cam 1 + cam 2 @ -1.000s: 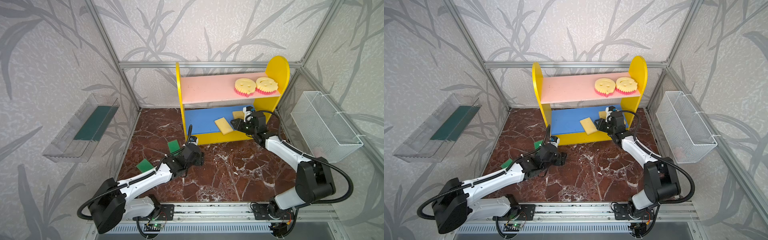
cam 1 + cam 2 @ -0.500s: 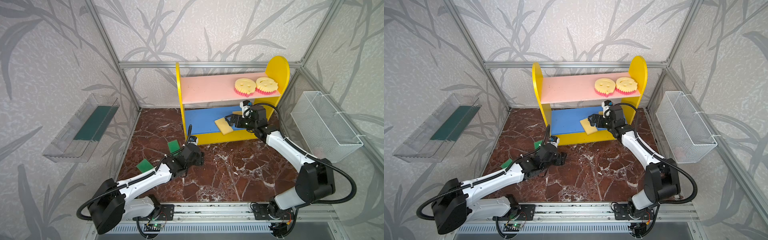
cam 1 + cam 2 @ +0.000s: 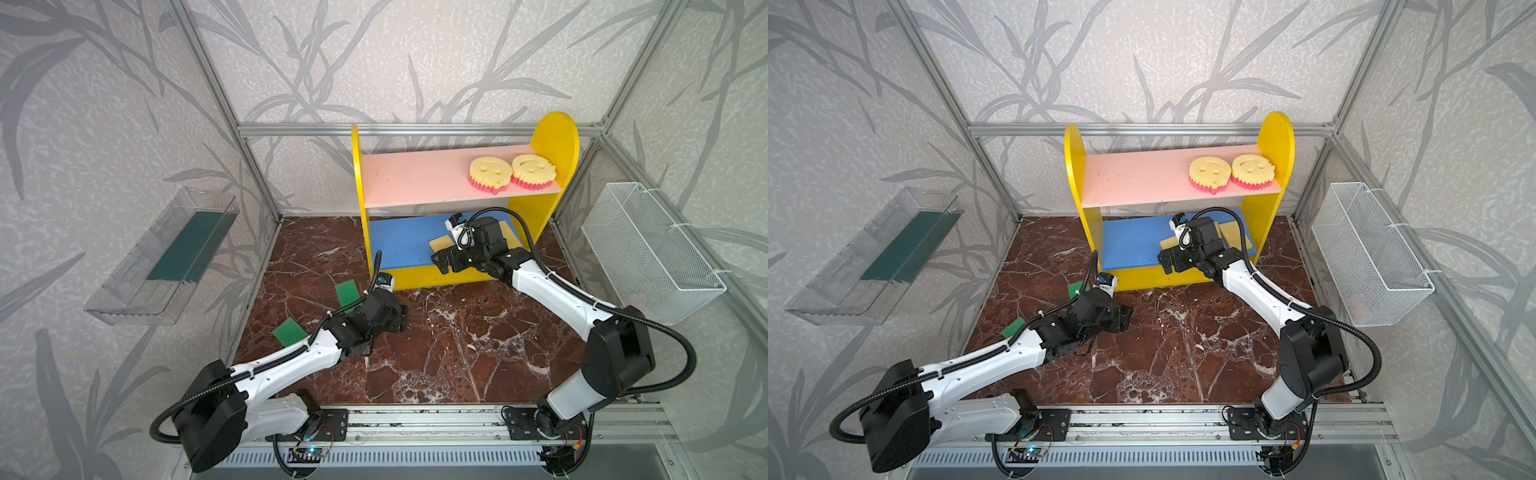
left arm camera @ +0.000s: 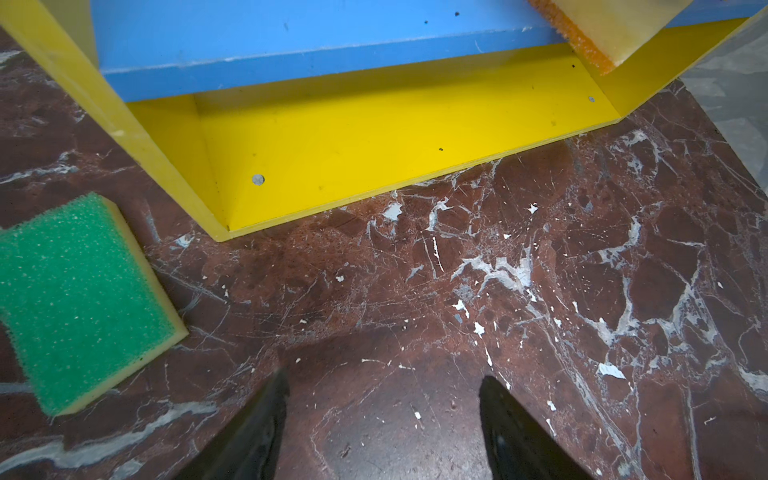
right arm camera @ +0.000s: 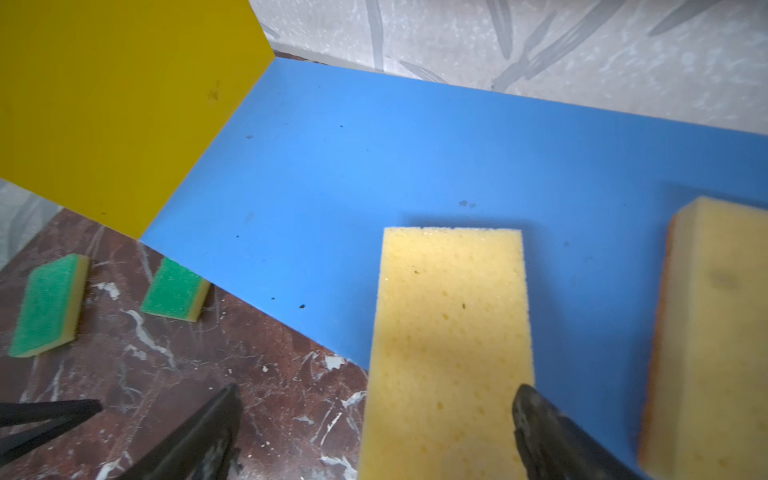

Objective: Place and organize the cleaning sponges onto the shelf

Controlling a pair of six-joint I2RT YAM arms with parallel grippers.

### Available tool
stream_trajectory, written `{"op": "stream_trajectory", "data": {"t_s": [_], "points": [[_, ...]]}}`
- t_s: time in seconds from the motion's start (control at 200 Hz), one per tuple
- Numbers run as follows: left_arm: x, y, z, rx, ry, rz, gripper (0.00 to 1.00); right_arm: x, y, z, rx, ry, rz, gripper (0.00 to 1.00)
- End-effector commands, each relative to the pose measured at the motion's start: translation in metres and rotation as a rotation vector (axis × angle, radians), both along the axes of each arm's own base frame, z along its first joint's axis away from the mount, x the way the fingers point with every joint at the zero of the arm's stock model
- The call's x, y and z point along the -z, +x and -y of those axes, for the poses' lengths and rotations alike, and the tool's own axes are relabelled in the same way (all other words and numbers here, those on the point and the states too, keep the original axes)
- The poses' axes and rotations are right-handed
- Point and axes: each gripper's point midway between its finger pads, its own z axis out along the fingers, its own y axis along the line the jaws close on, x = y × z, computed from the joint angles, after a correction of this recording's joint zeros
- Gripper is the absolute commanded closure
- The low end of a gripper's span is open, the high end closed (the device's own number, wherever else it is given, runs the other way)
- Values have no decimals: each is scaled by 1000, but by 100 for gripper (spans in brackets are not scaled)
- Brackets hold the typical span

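While my right jaws are straddling, spread wide, the pale yellow sponge [image 5: 449, 332] overhanging the blue lower board [image 5: 374, 166] at its front edge, and my left jaws are hanging spread and empty, I am risking snagging it off on retreat.

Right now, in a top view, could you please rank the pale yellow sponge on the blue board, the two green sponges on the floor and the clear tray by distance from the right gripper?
1. The pale yellow sponge, on the blue board, right at the right gripper.
2. The green sponge, on the floor by the shelf.
3. The other green sponge, farther left.
4. The clear tray, far left.
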Motion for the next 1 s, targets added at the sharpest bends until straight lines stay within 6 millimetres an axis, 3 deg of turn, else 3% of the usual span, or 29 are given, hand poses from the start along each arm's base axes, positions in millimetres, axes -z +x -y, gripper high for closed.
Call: {"op": "stream_trajectory", "data": {"t_s": [0.0,0.405,0.43,0.515,0.74,0.994], "points": [[1,1,-8,-31,6,4,26,6,6,5,7,-91,11,1],[2,2,-6,-26,15,1,26,13,15,1,9,-139,10,1],[3,3,-6,-28,16,1,26,26,18,1,14,-154,-12,1],[2,3,-6,-29,17,2,26,28,23,2,38,-162,-17,0],[2,4,-6,-27,20,3,26,33,32,3,78,-176,-48,16],[0,5,-7,-25,22,7,26,27,50,13,214,-164,-36,25]]}}
